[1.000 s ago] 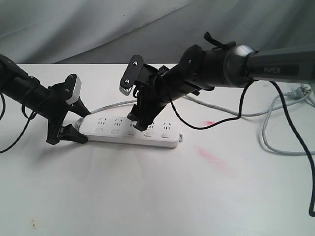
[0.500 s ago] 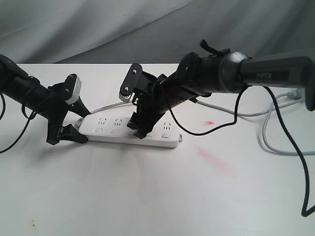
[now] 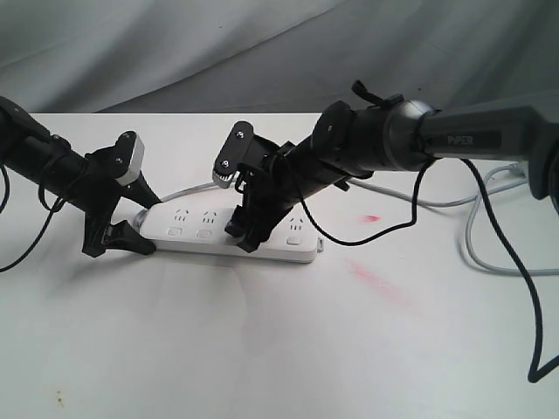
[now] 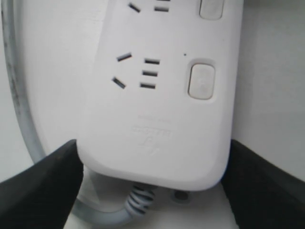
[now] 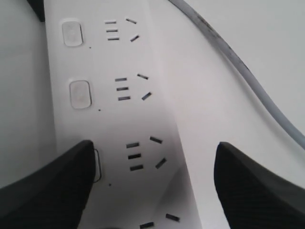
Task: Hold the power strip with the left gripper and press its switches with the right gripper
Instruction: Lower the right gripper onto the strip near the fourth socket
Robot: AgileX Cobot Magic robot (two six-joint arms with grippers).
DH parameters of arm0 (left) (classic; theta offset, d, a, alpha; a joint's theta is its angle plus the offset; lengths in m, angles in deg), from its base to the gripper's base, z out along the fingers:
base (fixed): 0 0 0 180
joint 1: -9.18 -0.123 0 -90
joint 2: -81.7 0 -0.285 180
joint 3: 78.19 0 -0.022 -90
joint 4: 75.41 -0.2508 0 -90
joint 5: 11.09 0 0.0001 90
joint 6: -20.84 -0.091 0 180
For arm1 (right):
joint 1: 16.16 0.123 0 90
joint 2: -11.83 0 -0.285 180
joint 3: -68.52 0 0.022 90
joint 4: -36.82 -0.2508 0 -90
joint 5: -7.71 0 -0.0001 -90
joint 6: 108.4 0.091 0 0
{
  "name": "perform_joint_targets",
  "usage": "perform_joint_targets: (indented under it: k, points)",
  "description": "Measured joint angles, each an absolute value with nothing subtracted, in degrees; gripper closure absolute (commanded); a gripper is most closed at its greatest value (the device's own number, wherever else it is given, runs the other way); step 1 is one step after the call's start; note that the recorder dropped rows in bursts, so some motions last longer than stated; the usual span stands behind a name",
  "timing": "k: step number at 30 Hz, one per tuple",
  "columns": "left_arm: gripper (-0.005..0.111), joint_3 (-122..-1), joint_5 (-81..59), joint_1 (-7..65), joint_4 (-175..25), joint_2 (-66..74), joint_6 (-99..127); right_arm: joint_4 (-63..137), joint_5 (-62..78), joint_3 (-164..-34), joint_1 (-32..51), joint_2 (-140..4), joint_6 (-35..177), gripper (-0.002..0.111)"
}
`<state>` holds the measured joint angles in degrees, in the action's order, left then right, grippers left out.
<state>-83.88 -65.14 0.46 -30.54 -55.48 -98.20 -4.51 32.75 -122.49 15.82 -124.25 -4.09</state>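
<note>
The power strip (image 3: pixel 199 223) lies flat on the table (image 3: pixel 262 349), running 9 to 3 o'clock in the exterior view. The left gripper (image 3: pixel 131 234) pinches its 9 o'clock cord end. The right gripper (image 3: pixel 248 237) sits over the middle with fingers (image 5: pixel 47 186) spread, one covering the third of the switches (image 3: pixel 204 233). The cord (image 3: pixel 188 190) trails at 12 o'clock.

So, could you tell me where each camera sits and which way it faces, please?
Exterior view: off the arms, above the table, facing the left gripper, right gripper and power strip.
Left wrist view: on the left arm, looking at the strip's cord end; left gripper flanks it.
Right wrist view: on the right arm, looking at sockets and switches; right gripper open.
Shared: both wrist views show switches and cord.
</note>
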Motion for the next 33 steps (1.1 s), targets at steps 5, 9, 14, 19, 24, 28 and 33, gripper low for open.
perform_joint_targets:
  k: [5, 9, 14, 19, 24, 28, 33]
  points:
    - [0.041, -83.9, -65.1, 0.5, -30.5, -55.5, -98.2, -5.2, 32.9, -122.5, 15.8, -124.5, -3.9, 0.043]
    - [0.041, -83.9, -65.1, 0.5, -30.5, -55.5, -98.2, -5.4, 33.2, -122.6, 15.8, -124.7, -3.8, 0.043]
    - [0.041, -83.9, -65.1, 0.5, -30.5, -55.5, -98.2, -6.9, 33.4, -122.8, 15.8, -125.6, -3.4, 0.043]
    - [0.041, -83.9, -65.1, 0.5, -30.5, -55.5, -98.2, -7.7, 33.2, -123.2, 15.7, -126.1, -3.2, 0.043]
    - [0.041, -83.9, -65.1, 0.5, -30.5, -55.5, -98.2, -8.0, 33.6, -123.2, 15.2, -126.2, -3.2, 0.043]
    - [0.041, -83.9, -65.1, 0.5, -30.5, -55.5, -98.2, -8.1, 34.0, -123.3, 15.1, -126.3, -2.8, 0.043]
    - [0.041, -83.9, -65.1, 0.5, -30.5, -55.5, -98.2, -8.1, 34.3, -123.3, 15.0, -126.3, -2.4, 0.043]
